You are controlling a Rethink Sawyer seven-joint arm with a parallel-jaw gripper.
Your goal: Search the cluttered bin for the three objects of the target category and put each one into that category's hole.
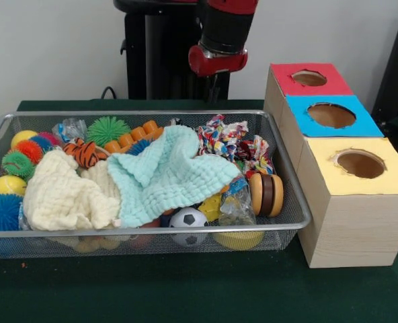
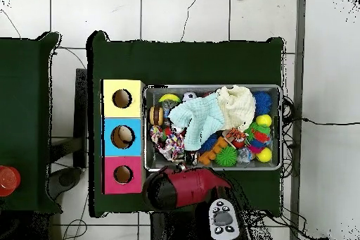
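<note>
Bin (image 1: 290,202) clutter lies under two cloths (image 1: 165,175), so we risk snagging fabric; we cannot tell the fingers' state.

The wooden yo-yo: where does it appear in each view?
Front view: wooden yo-yo at the bin's right end, near the yellow-topped box.
Overhead view: wooden yo-yo at the bin's left end, next to the yellow-topped box.
Shared landmark: the mint green cloth lying beside it.

Wire-mesh metal bin (image 2: 149,128) of mixed toys beside a yellow, blue and red three-hole wooden box (image 2: 107,136); red arm (image 2: 186,188) beside the bin.
</note>
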